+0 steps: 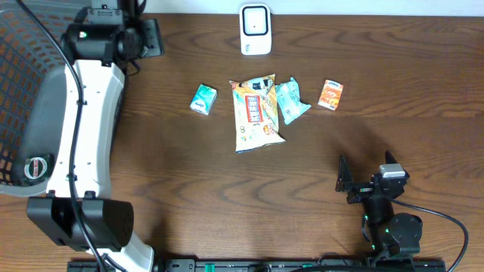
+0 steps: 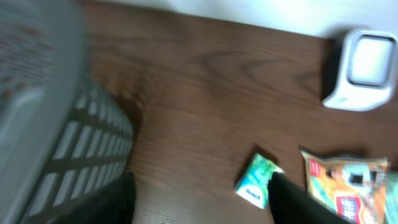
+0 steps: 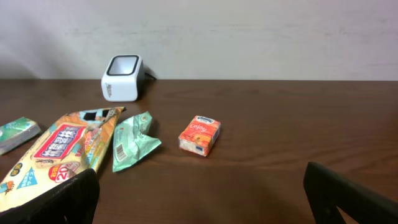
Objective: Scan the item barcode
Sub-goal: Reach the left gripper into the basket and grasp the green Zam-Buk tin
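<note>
Lying long axis toward the scanner (image 1: pixel 255 30), snack bag (image 1: pixel 256 113), well right of left gripper (image 2: pixel 202 182), jaws apart, seemingly empty

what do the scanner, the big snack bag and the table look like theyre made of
The scanner: white moulded plastic, smooth with a slight sheen, rounded shell. The snack bag: probably thin printed plastic film, creased and catching light. The table: dark matte wood grain; solid wood or laminate, I cannot tell.
</note>
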